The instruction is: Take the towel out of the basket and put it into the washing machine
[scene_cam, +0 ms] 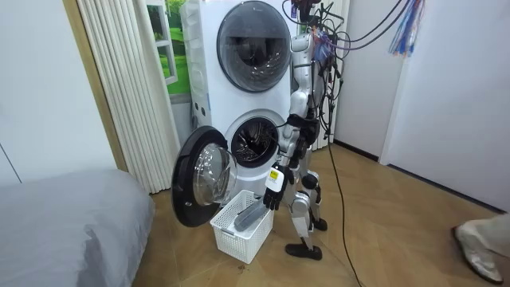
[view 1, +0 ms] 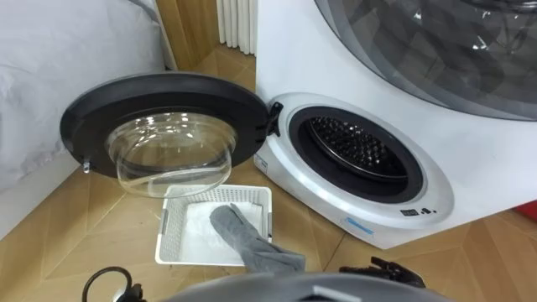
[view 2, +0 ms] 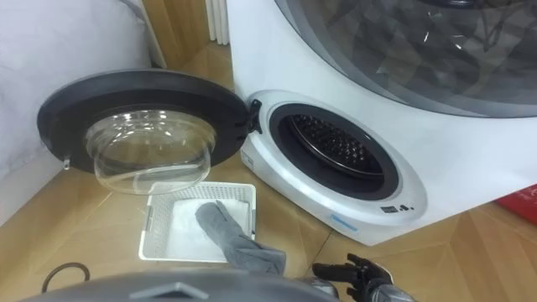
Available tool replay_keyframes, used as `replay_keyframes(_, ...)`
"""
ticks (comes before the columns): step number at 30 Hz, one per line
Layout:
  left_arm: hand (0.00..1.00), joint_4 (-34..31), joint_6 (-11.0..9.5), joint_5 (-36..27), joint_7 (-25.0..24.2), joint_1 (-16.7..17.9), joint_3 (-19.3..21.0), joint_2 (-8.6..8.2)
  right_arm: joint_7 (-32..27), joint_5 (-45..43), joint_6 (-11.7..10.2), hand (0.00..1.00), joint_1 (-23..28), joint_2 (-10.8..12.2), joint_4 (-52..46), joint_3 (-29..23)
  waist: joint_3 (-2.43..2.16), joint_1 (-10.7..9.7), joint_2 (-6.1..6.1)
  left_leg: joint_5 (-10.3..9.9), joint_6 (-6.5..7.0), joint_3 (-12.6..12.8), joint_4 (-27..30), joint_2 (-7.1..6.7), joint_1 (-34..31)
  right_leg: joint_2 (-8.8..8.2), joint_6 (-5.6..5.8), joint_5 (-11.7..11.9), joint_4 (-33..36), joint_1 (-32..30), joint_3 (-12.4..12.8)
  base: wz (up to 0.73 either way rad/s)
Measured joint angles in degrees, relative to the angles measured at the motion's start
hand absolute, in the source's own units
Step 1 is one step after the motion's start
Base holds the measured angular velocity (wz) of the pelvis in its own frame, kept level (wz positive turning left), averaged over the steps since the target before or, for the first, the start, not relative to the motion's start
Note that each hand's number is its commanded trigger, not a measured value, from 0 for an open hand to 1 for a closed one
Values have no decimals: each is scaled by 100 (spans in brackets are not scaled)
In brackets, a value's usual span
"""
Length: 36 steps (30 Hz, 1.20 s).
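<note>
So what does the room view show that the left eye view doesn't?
The room view adds the robot standing by the basket, and the whole upper machine. The left eye view adds the holed wall of the drum and the front's small display. Both share the open door, the basket and the grey towel in it.

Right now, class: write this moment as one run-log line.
towel: in basket, end over rim | washer door: open | drum: looks empty | right hand: open, empty
</note>
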Motion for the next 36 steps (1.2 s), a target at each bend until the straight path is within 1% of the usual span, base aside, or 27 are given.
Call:
replay_keyframes(12,0,15,-5,5,19,-10,-1,0,-22,-2,-10,0,-2,0,9,-3,-1,-2,4,0,0,1,1,3,-41,2,0,0,2,-61,-17,0)
replay_keyframes(15,0,-1,-5,5,49,-28,-5,0,-33,8,-22,0,-12,0,-4,7,-7,-4,8,0,0,-3,28,3,-143,0,0,0,5,-151,-23,0)
replay_keyframes(18,0,-14,-37,5,105,-103,-14,1,-73,56,-87,0,-21,-3,-13,71,-15,-2,11,0,0,-15,68,3,-297,-1,0,0,8,-247,-16,0)
replay_keyframes(20,0,-34,-122,8,188,-191,-114,16,-70,138,-135,0,-44,-31,-18,235,-12,1,9,2,-1,-12,117,3,-396,-7,-1,1,8,-339,-16,0)
replay_keyframes(22,0,-36,-159,105,278,-308,-139,16,-68,174,-160,0,-62,-37,-7,278,-14,-3,4,3,1,-8,171,-1,-495,-15,-1,1,11,-442,-17,0)
replay_keyframes(23,0,-35,-227,185,328,-396,-179,35,-60,172,-164,0,-94,-39,-6,286,-15,-3,0,3,1,-15,205,-3,-586,-20,-2,1,18,-497,-28,0)
replay_keyframes(25,0,-34,-335,179,398,-550,-335,66,-14,173,-167,0,-183,-54,9,304,-1,-17,19,4,3,-47,276,-11,-733,-34,-14,9,27,-605,-69,7)
replay_keyframes(26,0,-34,-420,172,400,-676,-364,69,3,170,-175,0,-228,-66,8,362,5,-33,17,5,4,-75,328,-16,-822,-44,-16,11,31,-663,-102,12)
replay_keyframes(27,0,-35,-460,172,404,-744,-403,72,13,170,-187,0,-248,-72,7,401,8,-55,30,5,4,-90,344,-16,-873,-46,-16,11,45,-727,-115,10)
replay_keyframes(28,0,-43,-544,165,432,-870,-571,87,53,146,-210,0,-358,-79,7,472,13,-49,44,7,7,-110,396,-13,-1000,-51,-16,11,97,-836,-139,5)
replay_keyframes(29,0,-41,-648,168,452,-994,-705,83,74,97,-213,0,-465,-80,48,539,22,-46,70,19,26,-112,407,-12,-1097,-55,-20,14,140,-952,-143,0)
replay_keyframes(30,0,-34,-698,165,456,-1065,-762,74,98,72,-210,0,-541,-79,73,584,37,-37,93,26,34,-109,409,-14,-1141,-58,-23,15,155,-1007,-134,-7)
replay_keyframes(31,0,-28,-775,167,464,-1200,-853,44,142,6,-213,0,-687,-75,162,632,65,-55,135,46,48,-98,426,-17,-1239,-68,-24,16,251,-1158,-106,-9)
replay_keyframes(33,0,79,-886,117,513,-1454,-1032,16,178,-34,-208,0,-912,-50,251,728,101,-47,190,95,65,-82,432,-19,-1422,-87,-24,16,431,-1423,-104,-5)
replay_keyframes(35,0,344,-1045,91,519,-1767,-1214,-27,179,-65,-226,0,-1132,27,256,805,125,-41,225,137,77,-80,486,-15,-1674,-105,-24,15,632,-1753,-112,0)
replay_keyframes(36,0,414,-1093,92,519,-1844,-1232,-45,176,-65,-234,0,-1182,42,256,805,131,-42,230,138,79,-80,513,-16,-1743,-111,-24,15,645,-1822,-113,-5)
